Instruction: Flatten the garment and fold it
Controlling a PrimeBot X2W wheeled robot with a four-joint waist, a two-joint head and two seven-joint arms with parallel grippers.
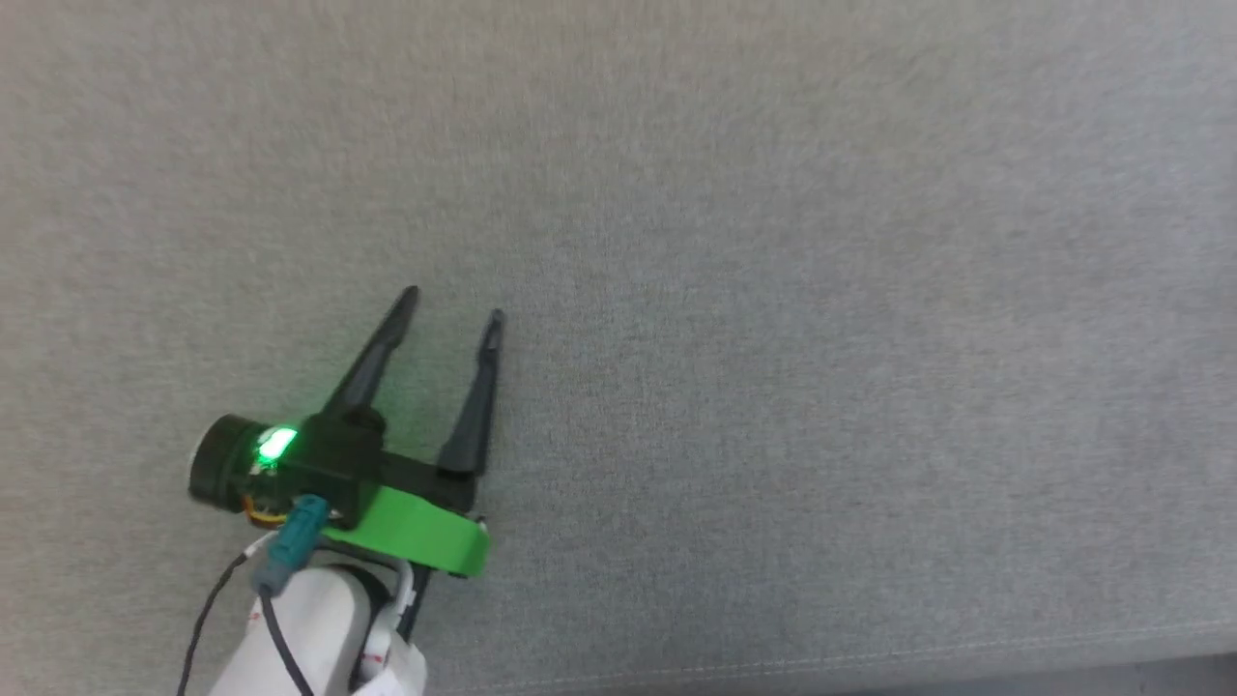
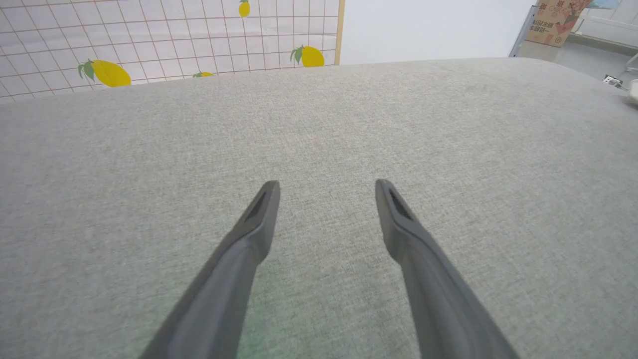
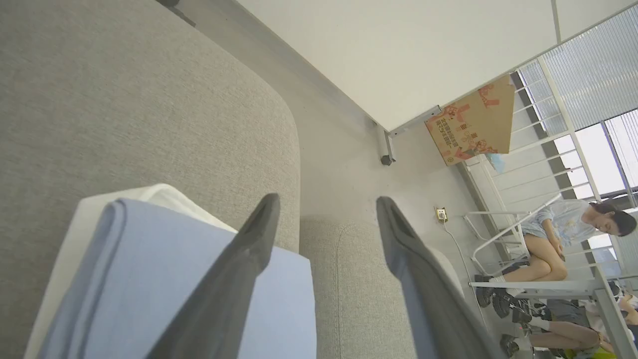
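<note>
Under the right gripper (image 3: 326,198) lay the garment (image 3: 149,269), a light blue folded stack with a white layer showing from under its left and top edges, resting on the grey cushion (image 3: 124,99) near the rounded corner. Gripper fingers stood apart with nothing between them. One finger crossed over the blue fabric; contact could not be told. The stack sat below and to that view's left of the fingers, its long axis seemingly along them, with the near end cut off. The left gripper (image 1: 452,303) was also spread wide and empty over bare cushion, so the right arm looked nearer. Folding looked about done. A cardboard box (image 3: 473,122) carried red print too small to read. No logo was legible on the shirt. A person (image 3: 553,234) sat beyond.
</note>
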